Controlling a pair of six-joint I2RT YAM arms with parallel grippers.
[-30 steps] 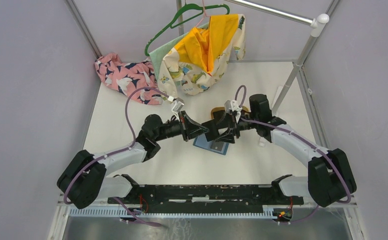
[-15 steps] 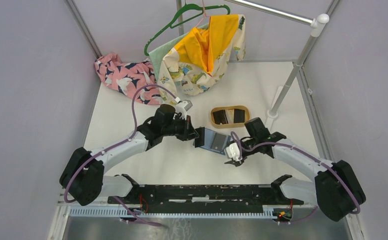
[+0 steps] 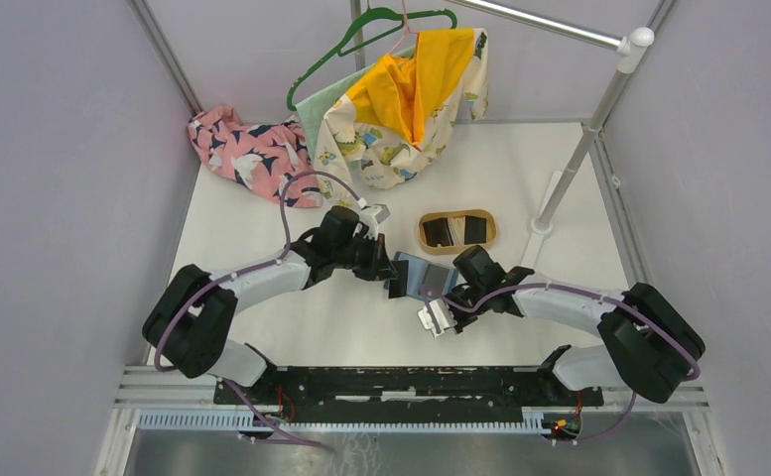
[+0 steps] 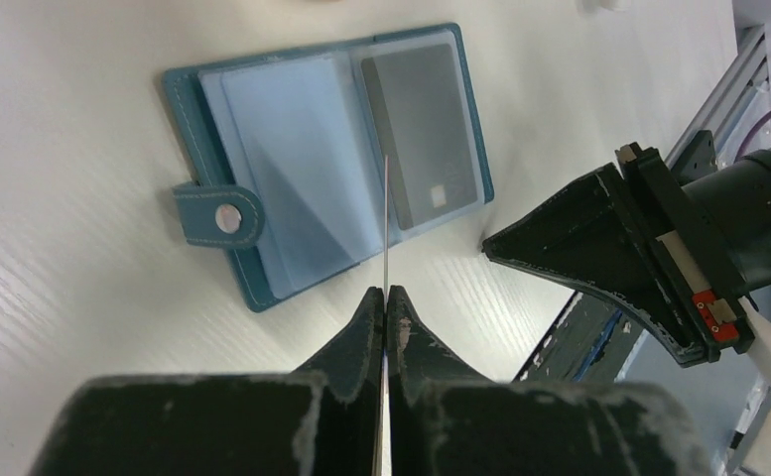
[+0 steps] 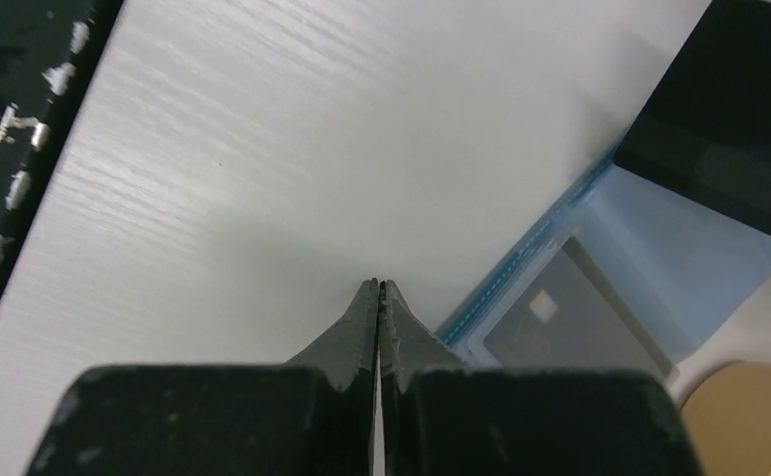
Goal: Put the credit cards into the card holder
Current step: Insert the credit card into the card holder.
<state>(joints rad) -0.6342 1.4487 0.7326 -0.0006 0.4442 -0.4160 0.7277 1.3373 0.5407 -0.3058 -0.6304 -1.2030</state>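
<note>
Grey credit card with chip sits in card holder.

Nothing legible is showing in any view. The grey credit card lying in the open card holder is showing only a small pale square, with no name or number that can be made out. A small red patch on the right gripper is carrying pale marks too small to read
</note>
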